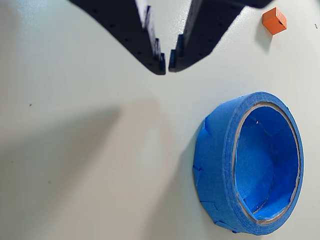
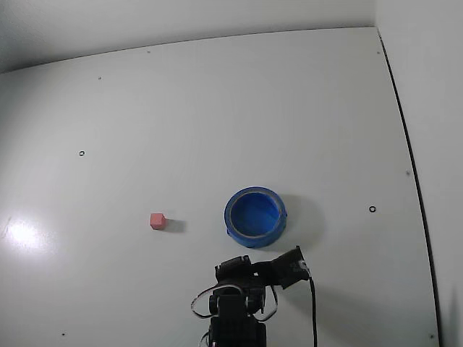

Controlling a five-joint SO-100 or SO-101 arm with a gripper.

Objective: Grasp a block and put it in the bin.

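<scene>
The block (image 1: 274,20) is a tiny orange-red cube at the top right of the wrist view; in the fixed view the block (image 2: 158,221) looks pink and lies on the white table left of the bin. The bin (image 1: 250,165) is a round blue bowl with a thick rim, empty inside, and in the fixed view the bin (image 2: 255,217) stands just above the arm. My gripper (image 1: 167,65) hangs over bare table, left of the block and above the bin in the wrist view. Its dark fingertips nearly touch and hold nothing.
The folded black arm (image 2: 242,296) sits at the bottom edge of the fixed view with a cable beside it. The white table (image 2: 217,108) has a few small dark screw holes. A wall edge runs down the right side.
</scene>
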